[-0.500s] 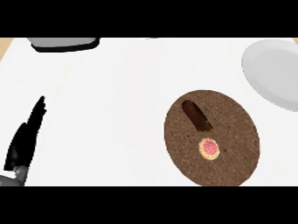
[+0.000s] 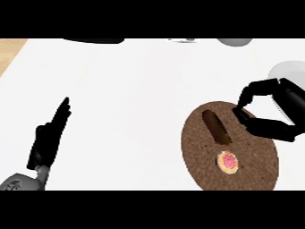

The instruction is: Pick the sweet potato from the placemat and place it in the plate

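The elongated dark-brown sweet potato (image 2: 217,127) lies on the round brown speckled placemat (image 2: 201,156), beside a pink-centred round item (image 2: 228,162). The black right hand (image 2: 273,116), fingers curled apart, holds nothing beside it. The grey round plate (image 2: 293,71) sits on the white countertop (image 2: 135,89). The black left hand (image 2: 49,138) rests with straight fingers.

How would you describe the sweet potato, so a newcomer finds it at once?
Look at the round brown placemat on the white counter's right side. The sweet potato lies on its upper left part, a long dark brown piece, unlike the small round pink-and-yellow item below it.
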